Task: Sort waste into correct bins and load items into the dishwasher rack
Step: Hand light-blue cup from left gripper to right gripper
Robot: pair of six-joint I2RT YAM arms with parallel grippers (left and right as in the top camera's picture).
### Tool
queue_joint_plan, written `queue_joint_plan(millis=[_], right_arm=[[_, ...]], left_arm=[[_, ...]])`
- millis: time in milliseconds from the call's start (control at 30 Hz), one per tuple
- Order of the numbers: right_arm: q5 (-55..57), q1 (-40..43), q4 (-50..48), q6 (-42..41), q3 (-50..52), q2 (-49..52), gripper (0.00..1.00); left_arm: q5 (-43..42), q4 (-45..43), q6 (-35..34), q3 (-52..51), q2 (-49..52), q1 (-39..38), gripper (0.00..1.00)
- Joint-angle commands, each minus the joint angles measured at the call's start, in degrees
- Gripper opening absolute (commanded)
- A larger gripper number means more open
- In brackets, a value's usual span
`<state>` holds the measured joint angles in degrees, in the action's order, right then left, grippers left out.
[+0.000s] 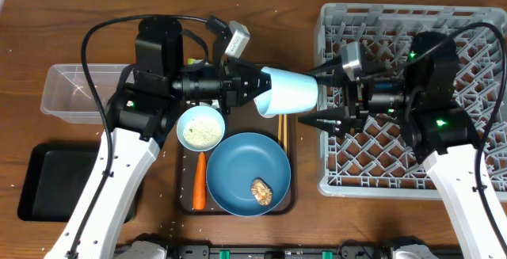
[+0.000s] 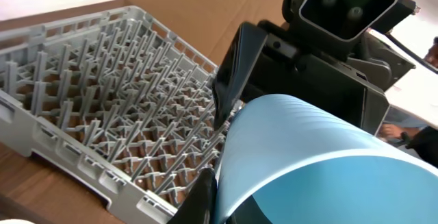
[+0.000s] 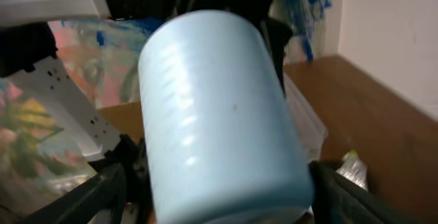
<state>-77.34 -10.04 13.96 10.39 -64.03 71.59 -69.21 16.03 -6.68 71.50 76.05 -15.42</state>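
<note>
The light-blue cup (image 1: 289, 91) (image 2: 308, 142) (image 3: 219, 114) hangs on its side in the air, between the two arms and left of the dishwasher rack (image 1: 380, 186) (image 2: 82, 162). My left gripper (image 1: 260, 85) (image 2: 222, 203) is shut on its rim, one finger inside and one outside. My right gripper (image 1: 317, 97) (image 3: 219, 203) stands open, a finger on each side of the cup's base with small gaps. On the brown tray below lie the blue plate (image 1: 238, 168) with a brown food lump (image 1: 262, 190), a bowl of rice (image 1: 200, 128), a carrot (image 1: 199, 181) and chopsticks (image 1: 281, 128).
A clear tub (image 1: 75, 93) and a black tray (image 1: 47, 180) sit at the left of the table. A crumpled silver and green wrapper (image 3: 349, 166) shows behind the cup in the right wrist view. The left arm reaches over the brown serving tray (image 1: 184, 196).
</note>
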Motion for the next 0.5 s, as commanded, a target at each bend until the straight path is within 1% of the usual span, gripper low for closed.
queue_joint_plan(millis=[0, 167, 300, 433, 467], right_arm=[[-1.57, -0.87, -1.86, -2.29, -0.68, 0.04, 0.78], [-1.60, -1.84, -2.62, -3.37, -0.68, 0.04, 0.73], [-1.51, -3.48, -2.99, -3.26, -0.68, 0.04, 0.72], [-1.53, -3.85, -3.48, -3.32, -0.68, 0.04, 0.59], [-1.51, -3.85, -3.48, -3.63, -0.68, 0.04, 0.57]], left_arm=[[-3.43, -0.59, -1.38, 0.96, -0.83, 0.13, 0.06], [-3.89, -1.46, -1.40, 0.96, -0.83, 0.13, 0.06], [-3.91, -2.47, -1.60, 0.96, -0.83, 0.13, 0.06], [-3.89, -2.45, -1.64, 0.96, -0.83, 0.13, 0.06], [-3.87, -2.45, -1.62, 0.96, -0.83, 0.15, 0.06]])
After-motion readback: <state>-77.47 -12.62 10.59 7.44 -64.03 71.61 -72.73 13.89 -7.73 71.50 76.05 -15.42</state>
